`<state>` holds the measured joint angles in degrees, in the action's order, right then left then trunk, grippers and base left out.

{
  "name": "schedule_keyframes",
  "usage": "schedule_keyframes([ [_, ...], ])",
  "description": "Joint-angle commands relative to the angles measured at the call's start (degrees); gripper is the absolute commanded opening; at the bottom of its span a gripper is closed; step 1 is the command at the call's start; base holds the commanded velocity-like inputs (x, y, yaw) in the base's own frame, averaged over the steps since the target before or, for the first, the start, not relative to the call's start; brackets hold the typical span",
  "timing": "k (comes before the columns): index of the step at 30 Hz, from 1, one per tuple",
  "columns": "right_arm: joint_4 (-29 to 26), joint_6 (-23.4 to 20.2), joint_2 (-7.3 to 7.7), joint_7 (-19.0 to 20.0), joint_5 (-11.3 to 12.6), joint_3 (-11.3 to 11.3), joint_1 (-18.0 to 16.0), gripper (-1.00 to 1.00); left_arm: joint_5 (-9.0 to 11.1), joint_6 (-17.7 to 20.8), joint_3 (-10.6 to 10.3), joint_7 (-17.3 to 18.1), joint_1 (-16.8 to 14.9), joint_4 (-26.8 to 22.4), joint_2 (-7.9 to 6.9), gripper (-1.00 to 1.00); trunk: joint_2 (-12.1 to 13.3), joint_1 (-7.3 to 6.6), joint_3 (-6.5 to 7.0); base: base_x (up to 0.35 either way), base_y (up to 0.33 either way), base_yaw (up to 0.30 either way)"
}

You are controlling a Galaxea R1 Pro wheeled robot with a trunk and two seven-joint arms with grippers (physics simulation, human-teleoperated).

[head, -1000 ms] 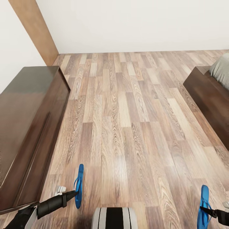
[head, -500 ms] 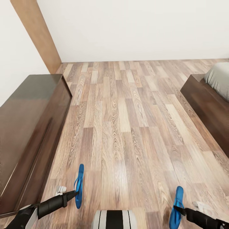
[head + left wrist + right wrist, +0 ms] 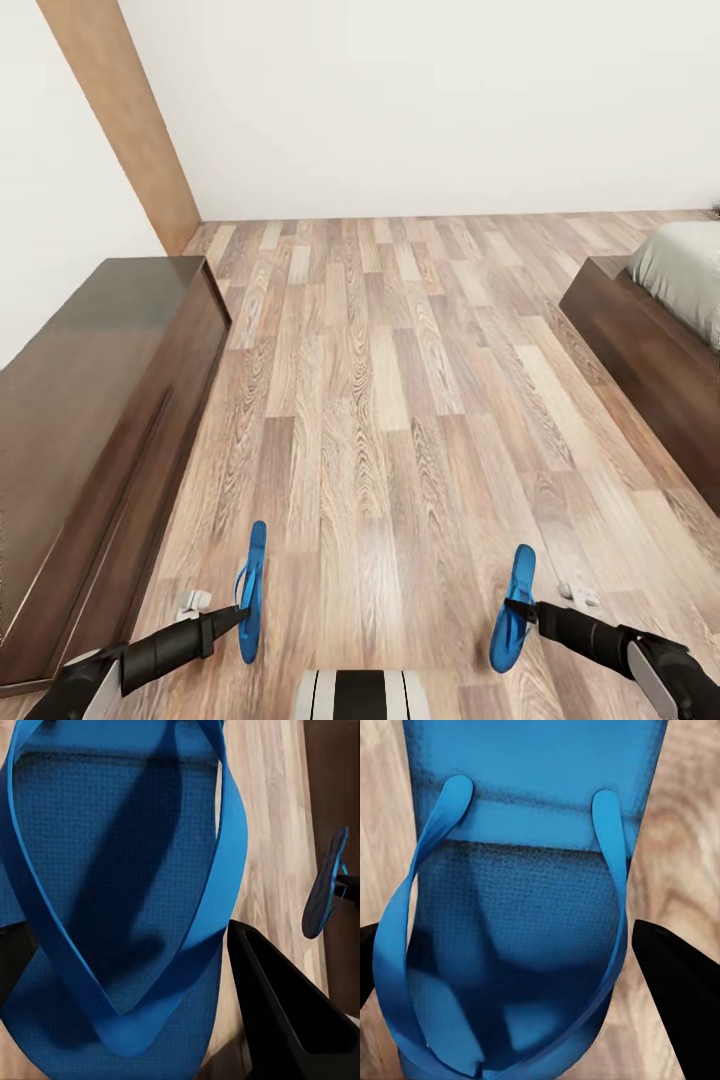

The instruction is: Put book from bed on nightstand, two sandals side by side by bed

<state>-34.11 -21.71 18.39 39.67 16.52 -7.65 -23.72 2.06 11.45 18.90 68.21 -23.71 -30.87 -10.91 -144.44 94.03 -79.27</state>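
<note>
Left hand (image 3: 240, 612) is gripping one bright blue flat flip-flop sandal (image 3: 250, 588), pinching it edge-on so the sole is standing on its side above the floor. In the left wrist view the same left sandal (image 3: 112, 892) is sitting between the black fingers (image 3: 285, 1012), straps facing the camera, with the other sandal (image 3: 324, 894) hanging off to the side, well apart.

Right hand (image 3: 522, 608) is clamping the second bright blue flip-flop sandal (image 3: 512, 606), also turned on edge over the brown wood-plank floor (image 3: 390, 400). In the right wrist view this sandal (image 3: 521, 907) is lying between the two dark fingers (image 3: 682, 982), thong straps up.

Both sandals are being held in the air, roughly level with each other, on either side of the robot's striped trunk (image 3: 360, 695).

Large low bed with light-grey mattress and dark brown frame (image 3: 650, 330) is sitting at the right edge, well apart from both sandals. Long low glossy dark-brown worktop (image 3: 90, 420) is running along the left wall, its top bare. Tan wooden door panel (image 3: 125, 120) is leaning into the corner of the white walls.
</note>
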Motion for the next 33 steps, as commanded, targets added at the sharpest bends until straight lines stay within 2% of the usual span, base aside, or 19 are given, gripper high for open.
schedule_keyframes([
  [1, -0.1, -0.7, -0.01, 0.1, 0.4, -0.1, 0.0, -1.00, 0.1, 0.5, 0.1, 0.3, 0.0, 0.0, 0.01, -1.00, 0.0, -0.03, 0.19, 0.000, 0.000, 0.000],
  [30, 0.8, -0.4, -0.02, 0.2, 0.4, -0.2, 0.1, -1.00, 0.1, 0.6, 0.0, 0.3, 0.0, 0.2, 0.07, -1.00, 0.4, -0.78, 6.62, 0.000, 0.000, 0.000],
  [33, 4.2, 1.1, -0.02, 0.2, 0.4, -0.1, 0.1, -1.00, 0.0, 0.5, -0.1, 0.1, 0.0, 0.8, 0.68, -1.00, 0.4, -0.86, 7.28, 0.000, 0.000, 0.000],
])
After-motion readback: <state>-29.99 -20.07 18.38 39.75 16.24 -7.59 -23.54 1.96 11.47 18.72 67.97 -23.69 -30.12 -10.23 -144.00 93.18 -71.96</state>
